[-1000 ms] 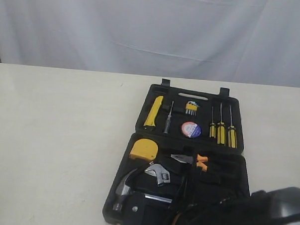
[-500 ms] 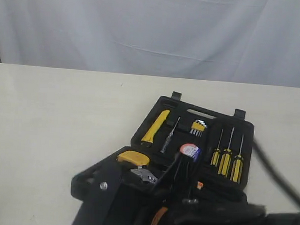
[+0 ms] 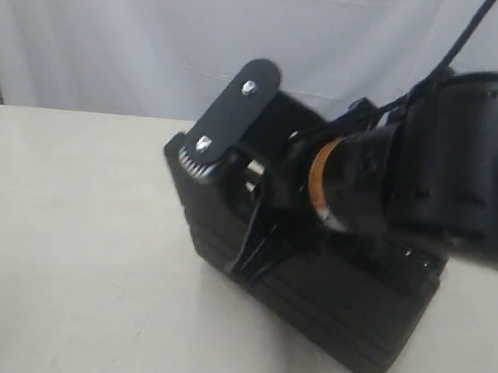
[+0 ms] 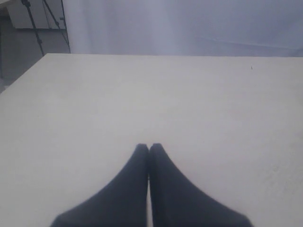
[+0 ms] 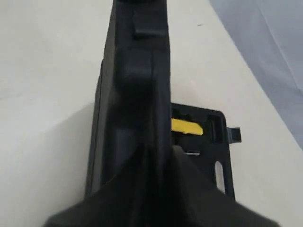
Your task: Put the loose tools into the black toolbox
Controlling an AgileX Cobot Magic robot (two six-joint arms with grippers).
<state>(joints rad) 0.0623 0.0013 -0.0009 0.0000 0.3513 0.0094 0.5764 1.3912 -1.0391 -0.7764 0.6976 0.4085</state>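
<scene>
The black toolbox [image 3: 334,314] stands half folded, its ribbed outer shell turned toward the exterior camera. My right gripper [image 3: 260,220] is shut on the edge of the raised half [image 5: 135,85], one finger on each side of it [image 5: 158,151]. Behind that edge, in the right wrist view, lies the flat half with the long yellow knife-like tool [image 5: 186,126] and the handle slot [image 5: 220,172]. The pliers, tape roll and tape measure are hidden. My left gripper [image 4: 148,147] is shut and empty over bare table, apart from the toolbox.
The right arm [image 3: 415,177] fills the upper right of the exterior view. The cream table [image 3: 81,245] spreads to the left of the toolbox. A white curtain [image 3: 115,40] hangs behind the table.
The toolbox lay open with its tools showing. My right arm has come up from the near edge with the near half, which now stands raised and hides the tools.
</scene>
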